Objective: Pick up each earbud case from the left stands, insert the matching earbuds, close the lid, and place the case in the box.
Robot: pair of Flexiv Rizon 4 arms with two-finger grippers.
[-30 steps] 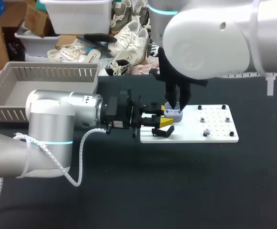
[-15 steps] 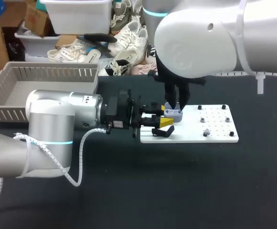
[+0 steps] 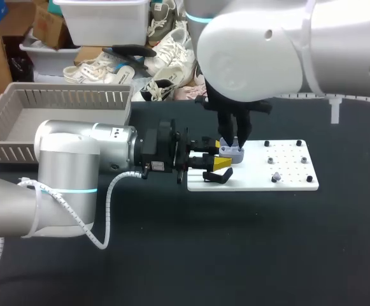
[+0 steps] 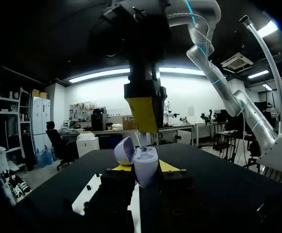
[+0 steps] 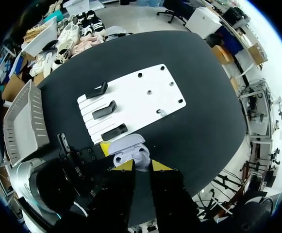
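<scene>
Head view, frame centre: clamping the open earbud case [image 3: 231, 152] between the left gripper [image 3: 214, 159] fingers, pinching an earbud [image 4: 141, 140] in the near-closed right gripper [image 3: 234, 143] just above. Probably inserting; next needing to let go of the earbud in the socket.

Black desk [image 3: 267, 242] w/ white peg board [image 3: 293, 183] right of centre, 3 black stands [image 5: 104, 110] on board's left end. Grey slatted box [image 3: 64, 97] at far-left corner.

Case [image 3: 233, 152] sits in left end effector [image 3: 222, 155], over board [image 3: 293, 177], under right end effector [image 3: 235, 141].
</scene>
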